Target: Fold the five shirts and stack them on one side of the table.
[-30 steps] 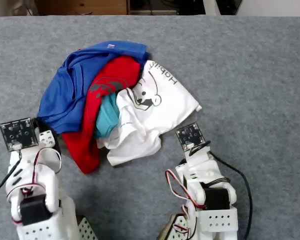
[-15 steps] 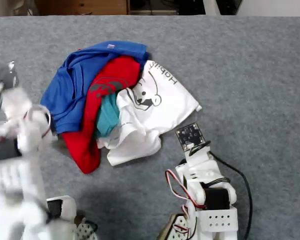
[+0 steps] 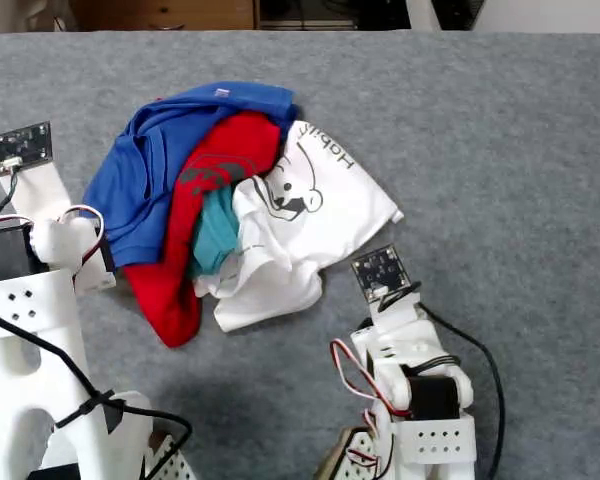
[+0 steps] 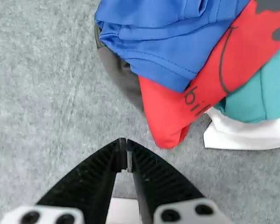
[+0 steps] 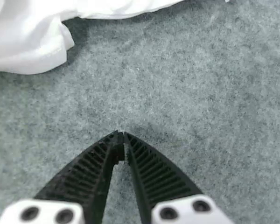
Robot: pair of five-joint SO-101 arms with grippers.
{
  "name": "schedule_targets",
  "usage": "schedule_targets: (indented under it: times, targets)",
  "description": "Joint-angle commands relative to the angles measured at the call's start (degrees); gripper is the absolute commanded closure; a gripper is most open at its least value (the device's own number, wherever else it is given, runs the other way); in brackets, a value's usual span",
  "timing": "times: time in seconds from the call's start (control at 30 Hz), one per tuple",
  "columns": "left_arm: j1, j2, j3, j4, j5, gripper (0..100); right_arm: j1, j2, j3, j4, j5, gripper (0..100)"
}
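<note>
Shirts: one tangled heap mid-table; blue shirt [image 3: 165,160], red shirt [image 3: 195,215], teal shirt [image 3: 217,235] and white shirt [image 3: 320,205] overlap, with a dark grey shirt [image 4: 119,77] underneath.
Left gripper [image 4: 125,148]: closed, empty, over bare felt beside the red hem.
Right gripper [image 5: 120,141]: closed, empty, near the white shirt.
Risk: your pinch may catch overlapping layers and drag several shirts.
In the way: each shirt pins its neighbours.
Around: grey felt table [image 3: 500,150].

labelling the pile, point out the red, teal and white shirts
red shirt [image 3: 170,300], high view, on its lower end
teal shirt [image 3: 216,232], high view, on the patch between red and white
white shirt [image 3: 355,210], high view, on plain cloth beside the bear print
</note>
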Motion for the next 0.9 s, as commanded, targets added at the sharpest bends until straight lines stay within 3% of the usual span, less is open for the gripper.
schedule_targets:
  times: [0.0,0.47,0.87]
  targets:
    - [-2.02,0.13,-1.05,0.79,0.44,98,-0.66,-1.98,-0.04,0.18,0.44,99.2]
    - [-2.11,0.22,-4.13,0.53,-0.53,98,-0.66,-1.98,-0.04,0.18,0.44,99.2]
    - [-2.11,0.84,-5.19,-0.70,-6.33,98,-0.66,-1.98,-0.04,0.18,0.44,99.2]
